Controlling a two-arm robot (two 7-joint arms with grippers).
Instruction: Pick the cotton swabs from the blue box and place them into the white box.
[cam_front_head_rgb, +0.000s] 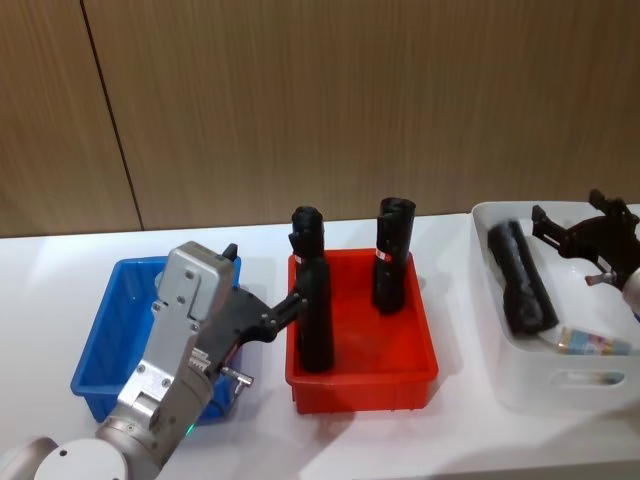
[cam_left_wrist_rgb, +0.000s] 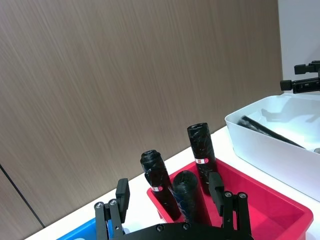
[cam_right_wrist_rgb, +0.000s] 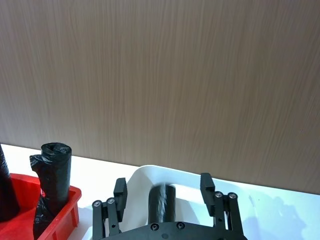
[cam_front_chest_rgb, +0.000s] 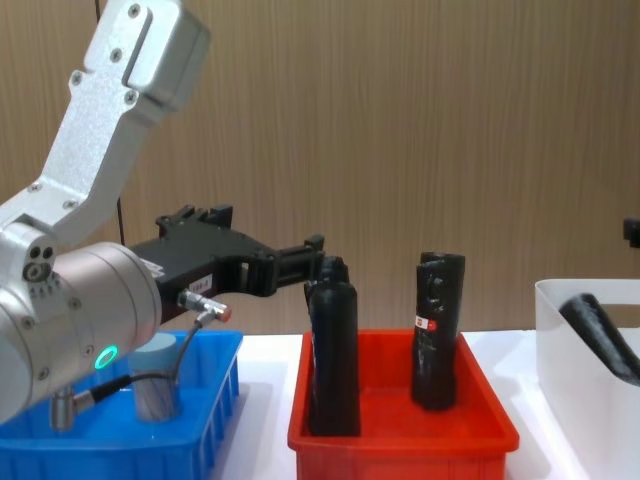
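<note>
Wood panelling backs a white desk (cam_front_head_rgb: 250, 440) with three bins in a row: the blue box (cam_front_head_rgb: 95, 355) on the robot's left, a red bin (cam_front_head_rgb: 360, 385) in the middle with black rolls (cam_front_head_rgb: 393, 255) standing in it, and the white box (cam_front_head_rgb: 560, 385) on the right. Seen from the chest, one swab jar (cam_front_chest_rgb: 155, 385) stands upright in the blue box, low behind the left arm's cable. Another jar (cam_front_head_rgb: 595, 342) lies on its side in the white box, beside a black roll there.

Left tool (cam_front_head_rgb: 290, 305) hangs above the seam between the blue box and the red bin, its jaws spread and holding nothing, one finger close to a black roll. Right tool (cam_front_head_rgb: 590, 235) hovers over the white box's far end, also spread and empty.

I judge the step to be fetching the jar from the blue box. To do it well, the left tool should draw back over the blue box, clear of the rolls, point down, straddle the lid and close on the jar's body, squarely so it does not tip
</note>
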